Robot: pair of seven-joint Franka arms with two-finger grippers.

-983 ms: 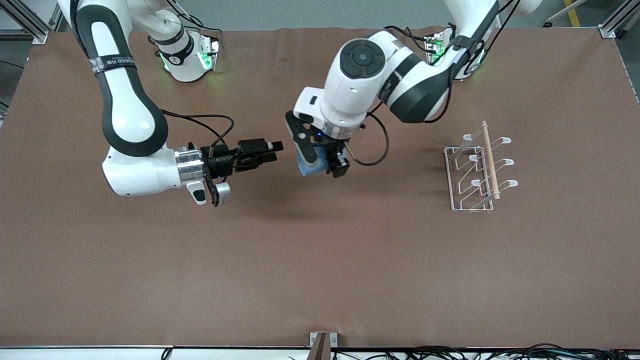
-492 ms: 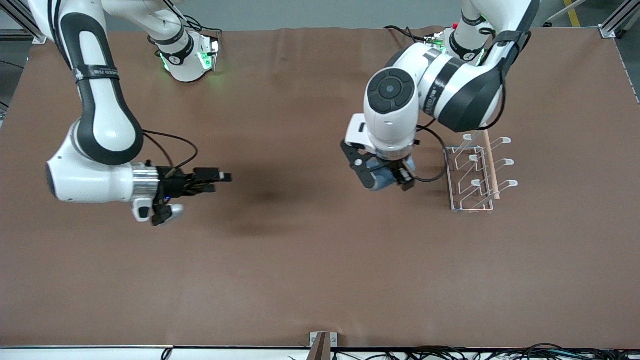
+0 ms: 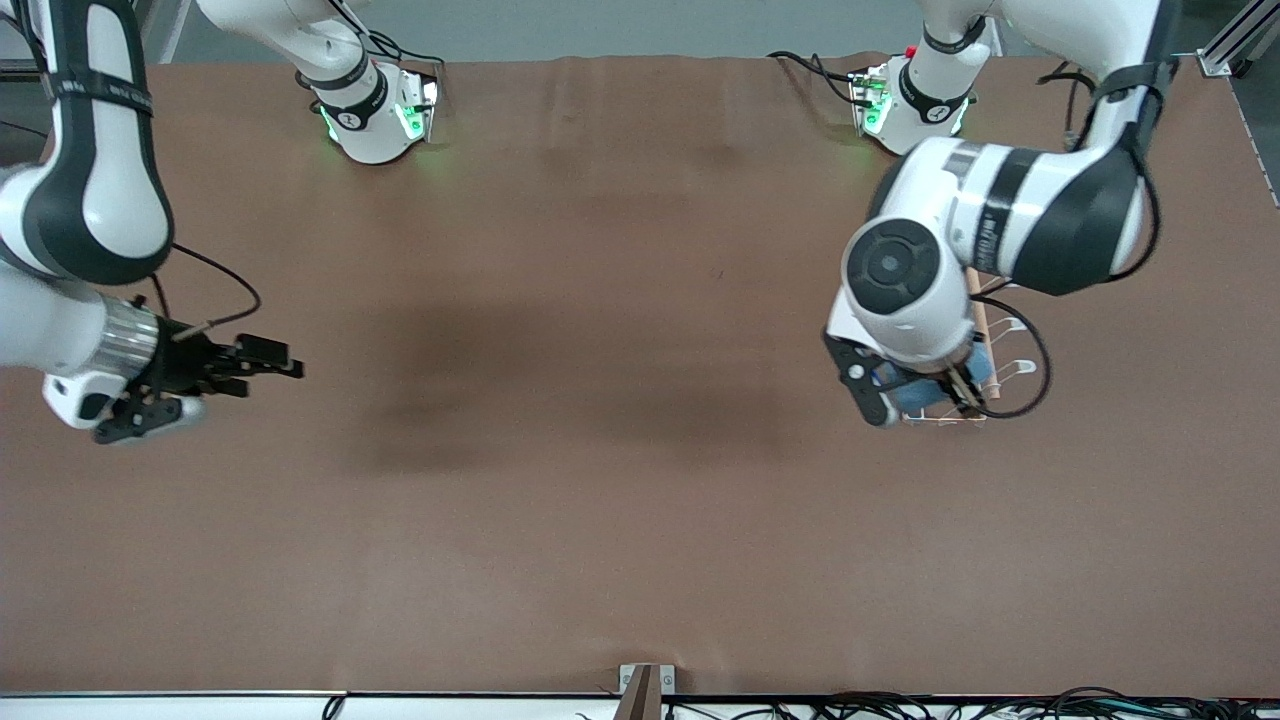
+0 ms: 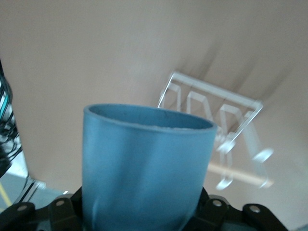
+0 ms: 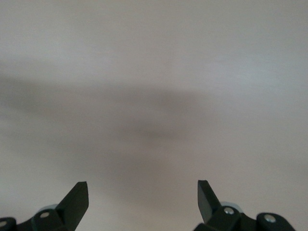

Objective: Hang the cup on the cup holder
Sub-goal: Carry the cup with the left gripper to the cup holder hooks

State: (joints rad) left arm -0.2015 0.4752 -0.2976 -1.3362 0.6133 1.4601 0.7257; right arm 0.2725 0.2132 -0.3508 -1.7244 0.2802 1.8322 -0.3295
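Cup (image 3: 915, 392) carried over cup holder (image 3: 1000, 372), now

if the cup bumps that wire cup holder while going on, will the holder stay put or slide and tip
The cup holder is thin white wire under a slim wooden rod, so probably light; it may well slide on the smooth table. Its flat rectangular base should resist tipping. The cup, held in the left gripper, looks rigid, so it would pass bumps straight on.

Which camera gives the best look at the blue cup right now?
The left wrist view: the cup fills it, open rim clear. The front view shows only a blue sliver under the left arm's wrist, over the cup holder. The right wrist view shows none.
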